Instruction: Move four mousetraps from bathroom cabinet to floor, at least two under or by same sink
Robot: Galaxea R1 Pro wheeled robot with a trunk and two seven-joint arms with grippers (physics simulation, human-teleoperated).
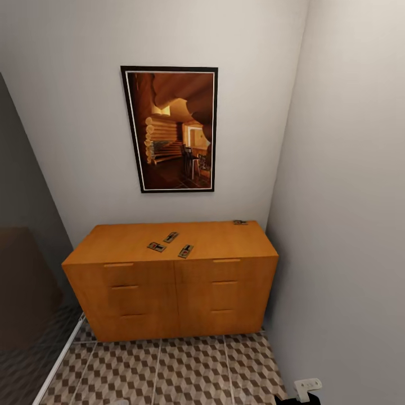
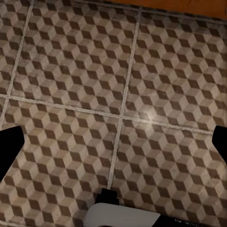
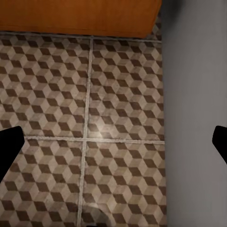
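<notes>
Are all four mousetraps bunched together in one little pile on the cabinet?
No. Three mousetraps lie near the middle of the cabinet top, and a fourth mousetrap sits apart at the back right corner.

Before you, the cabinet (image 1: 174, 281) is orange-brown. On its top, the mousetraps (image 1: 157, 246) show pale wood, dark metal and red marks. Below the cabinet, the floor (image 1: 169, 371) carries a brown, beige and white cube pattern with pale grout. Above it, the picture (image 1: 170, 129) is amber in a black frame.

Cube-patterned bathroom floor (image 2: 118, 94) between the left hand's (image 2: 113, 146) wide-spread dark fingertips (image 2: 8, 146).
</notes>
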